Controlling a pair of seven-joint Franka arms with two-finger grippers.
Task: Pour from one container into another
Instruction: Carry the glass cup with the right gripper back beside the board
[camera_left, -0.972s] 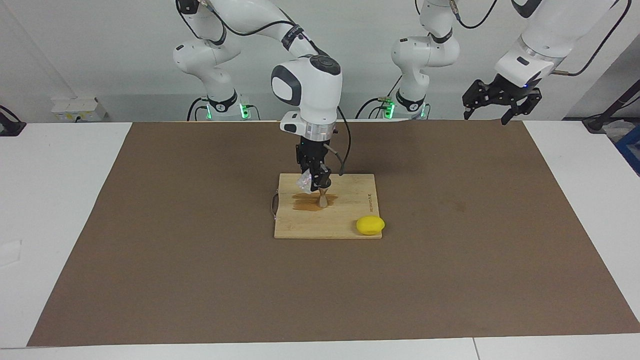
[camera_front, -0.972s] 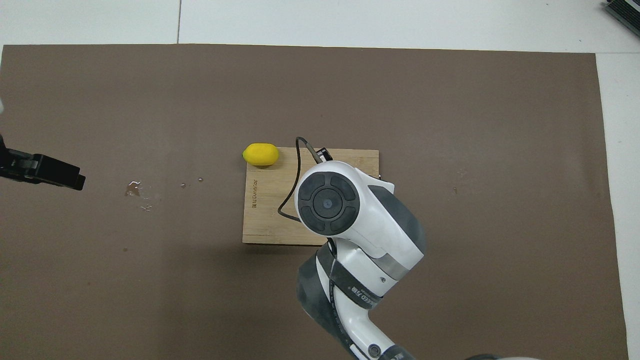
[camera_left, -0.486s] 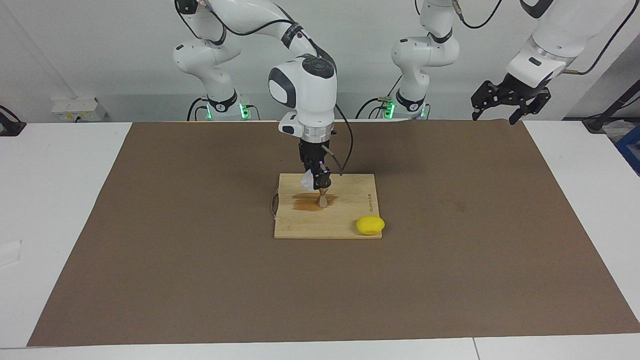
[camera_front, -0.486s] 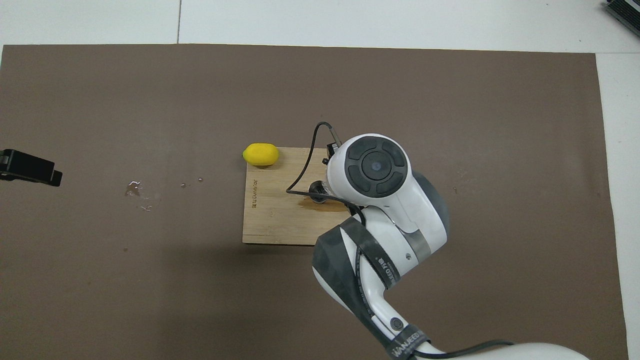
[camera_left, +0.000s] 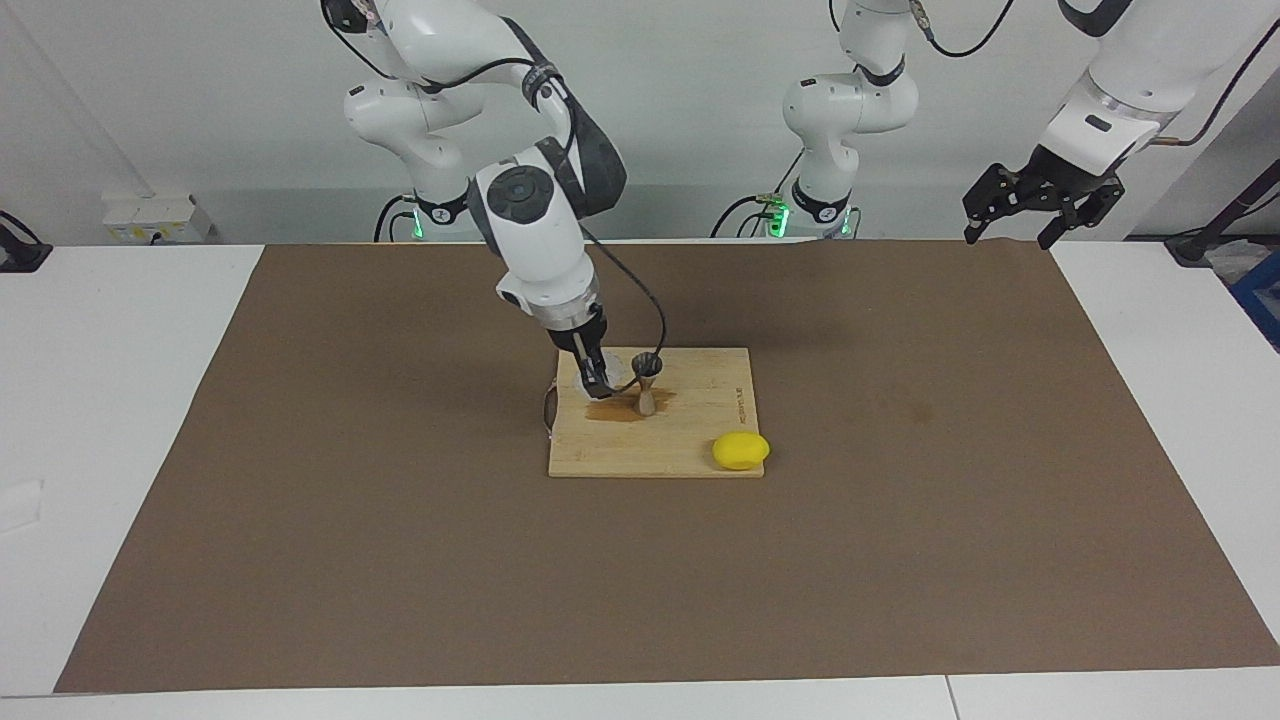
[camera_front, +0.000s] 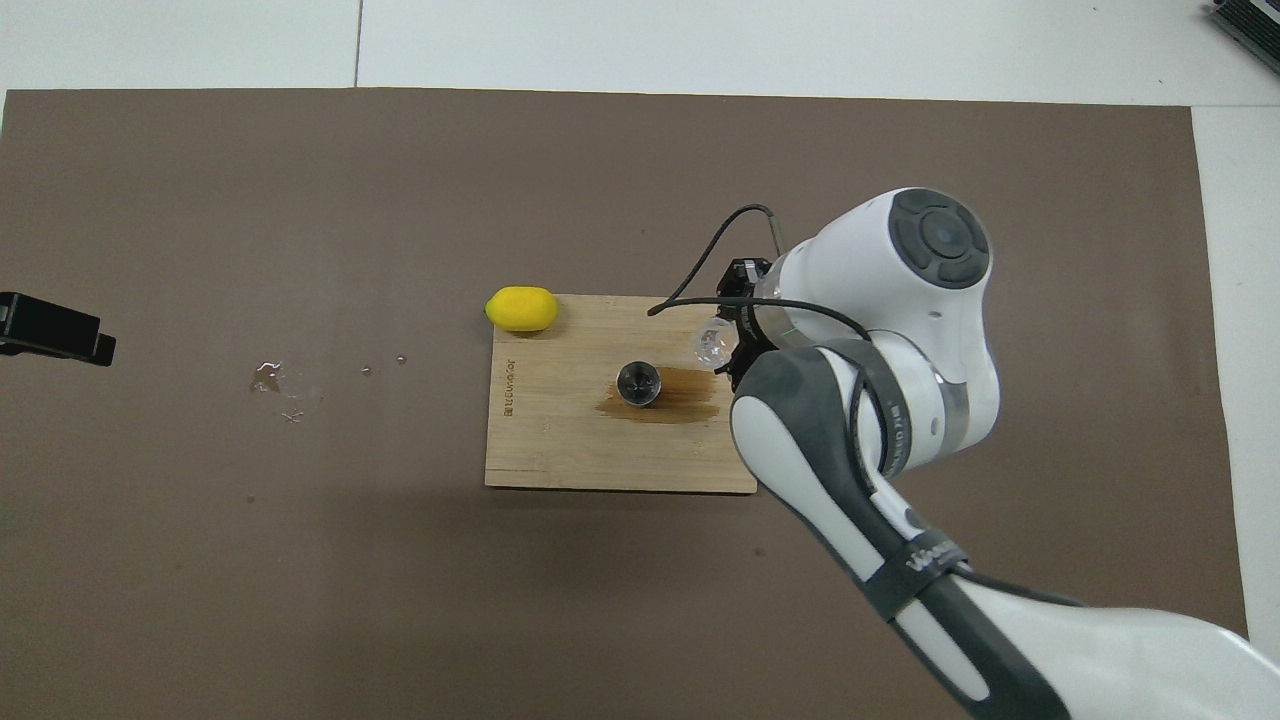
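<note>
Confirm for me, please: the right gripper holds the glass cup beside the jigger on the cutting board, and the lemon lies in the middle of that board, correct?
Not quite. The lemon lies at a corner of the cutting board, overhanging its edge, as the overhead view shows. The rest holds: the right gripper holds the glass cup beside the jigger.

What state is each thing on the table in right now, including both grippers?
Glass cup: held, over the board beside the jigger.
Jigger: upright on the board.
Cutting board: wet brown patch around the jigger.
Lemon: resting at the board's corner.
Right gripper: shut on the glass cup.
Left gripper: open, waiting, raised.
</note>
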